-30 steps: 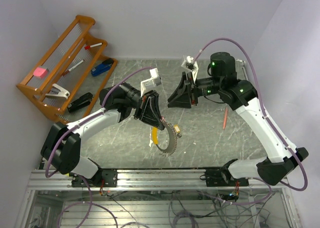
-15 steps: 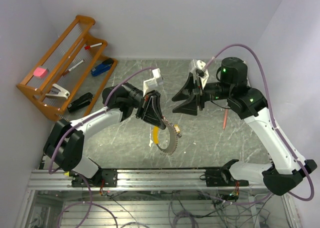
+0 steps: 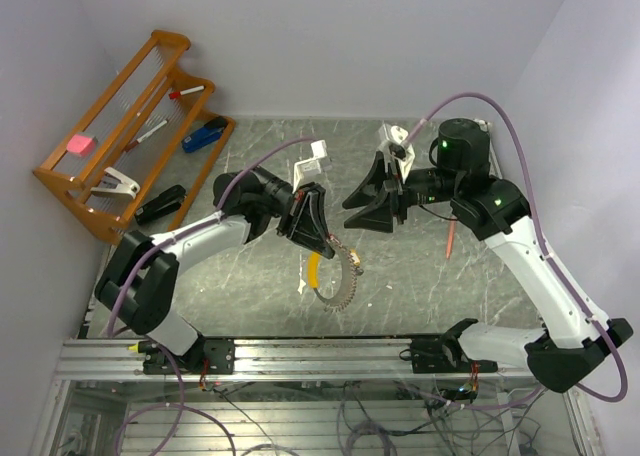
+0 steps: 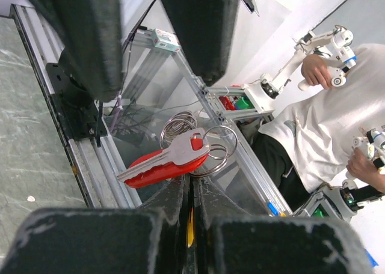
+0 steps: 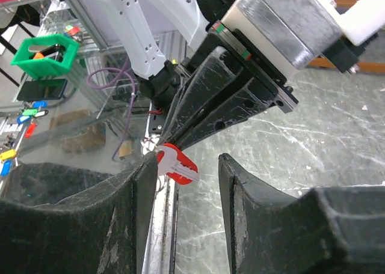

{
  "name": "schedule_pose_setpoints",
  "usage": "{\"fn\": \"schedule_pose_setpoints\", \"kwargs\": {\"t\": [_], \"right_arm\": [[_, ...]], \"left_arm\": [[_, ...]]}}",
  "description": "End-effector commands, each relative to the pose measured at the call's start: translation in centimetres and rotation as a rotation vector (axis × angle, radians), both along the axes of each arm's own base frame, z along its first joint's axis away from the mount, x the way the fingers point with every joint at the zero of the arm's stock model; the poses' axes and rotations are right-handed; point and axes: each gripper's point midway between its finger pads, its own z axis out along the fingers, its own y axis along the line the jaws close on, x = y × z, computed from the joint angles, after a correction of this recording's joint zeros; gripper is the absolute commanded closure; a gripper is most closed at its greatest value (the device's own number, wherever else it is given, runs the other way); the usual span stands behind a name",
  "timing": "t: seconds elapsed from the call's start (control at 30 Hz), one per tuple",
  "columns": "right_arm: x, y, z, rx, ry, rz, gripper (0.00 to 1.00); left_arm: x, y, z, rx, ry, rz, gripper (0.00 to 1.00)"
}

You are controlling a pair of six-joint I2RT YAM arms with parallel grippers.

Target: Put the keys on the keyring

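1. The marble table [image 3: 430, 276] lay under both my arms, and the wooden rack [image 3: 168, 42] leaned at its 10 o'clock corner.
2. My right gripper [image 3: 350, 213] hovered above mid-table, jaws apart, nothing between them!
3. My left gripper [image 3: 322, 238] sat just at its 8 o'clock, tips almost meeting it, squeezed tight.
4. The keyring [image 3: 340, 286], beaded and silvery, hung at 5 o'clock off my left tips, with the yellow tag [image 3: 312, 271] curling at its 9 o'clock.
5. The keys [image 4: 165, 161] poked out of my left pinch, a silvery one across a red one, straight before my right fingers.
6. A red pencil [image 3: 451, 238] lay well apart at 3 o'clock.
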Motion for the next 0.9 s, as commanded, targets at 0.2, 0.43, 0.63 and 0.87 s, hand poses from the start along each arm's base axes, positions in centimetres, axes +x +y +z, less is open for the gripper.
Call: {"fn": "schedule_pose_setpoints", "kwargs": {"t": [0.2,0.43,0.63,0.87], "right_arm": [[1.0,-1.7,-1.8,-0.069,-0.098,-0.137,0.58],[2.1,-2.3,-4.8,-0.179,-0.156,-0.213,0.6],[1.9,-1.4,-5.1,-0.195,-0.17,-0.185,0.62],[1.0,-1.1,-4.1,-0.189,-0.179,-0.157,0.62]], "left_arm": [[0.7,0.0,-2.0,-0.003,-0.039,-0.002,0.93],[1.7,-0.1,-2.5,0.02,-0.008,0.017,0.93],[2.2,-0.4,-2.5,0.03,0.004,0.019,0.93],[2.3,-0.3,-2.5,0.032,0.007,0.021,0.93]]}}
